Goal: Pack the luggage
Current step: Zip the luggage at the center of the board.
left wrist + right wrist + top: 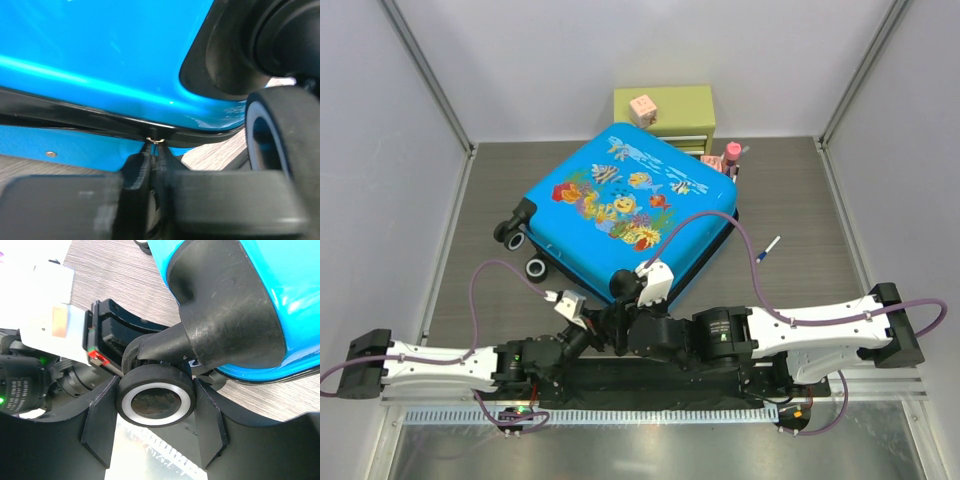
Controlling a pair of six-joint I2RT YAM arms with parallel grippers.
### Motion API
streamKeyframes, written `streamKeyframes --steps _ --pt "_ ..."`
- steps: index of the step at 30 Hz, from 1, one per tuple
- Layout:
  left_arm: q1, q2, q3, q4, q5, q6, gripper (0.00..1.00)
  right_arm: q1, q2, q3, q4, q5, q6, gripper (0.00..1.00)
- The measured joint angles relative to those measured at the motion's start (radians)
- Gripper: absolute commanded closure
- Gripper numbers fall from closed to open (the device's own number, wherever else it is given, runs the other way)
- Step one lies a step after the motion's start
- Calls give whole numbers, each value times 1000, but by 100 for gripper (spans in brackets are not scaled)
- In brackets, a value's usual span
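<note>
The luggage (620, 200) lies flat and closed on the table, a bright blue shell with a fish print. In the left wrist view my left gripper (155, 150) is pressed shut on the small metal zipper pull (156, 141) at the black seam of the luggage (100, 60). My right gripper (155, 390) is shut on a black wheel (156, 402) at the near corner of the luggage (280, 270); both fingers (100, 425) touch its rim. From above, both grippers meet at that near corner, left (603, 325), right (625, 292).
A green drawer chest (665, 110) with a pink cube (642, 107) on top stands behind the luggage. A pink bottle (730, 157) is beside it. A pen (768, 248) lies to the right. Two more wheels (510, 235) stick out on the left.
</note>
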State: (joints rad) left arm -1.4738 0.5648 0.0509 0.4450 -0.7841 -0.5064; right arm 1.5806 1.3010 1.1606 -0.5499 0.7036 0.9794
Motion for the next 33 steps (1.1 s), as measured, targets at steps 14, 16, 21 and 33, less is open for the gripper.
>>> streamKeyframes --steps 14,16,21,33 --pt "3 -16 -3 17 10 8 100 -45 2 -7 38 -26 -9 99" --pt "4 -27 -6 14 10 13 100 -59 2 -7 43 -50 -14 99" --pt "4 -74 -11 -3 6 15 100 -81 14 -7 63 -99 -31 99" --pt "9 -311 -37 -188 -53 -11 100 -126 99 33 139 -180 -40 99"
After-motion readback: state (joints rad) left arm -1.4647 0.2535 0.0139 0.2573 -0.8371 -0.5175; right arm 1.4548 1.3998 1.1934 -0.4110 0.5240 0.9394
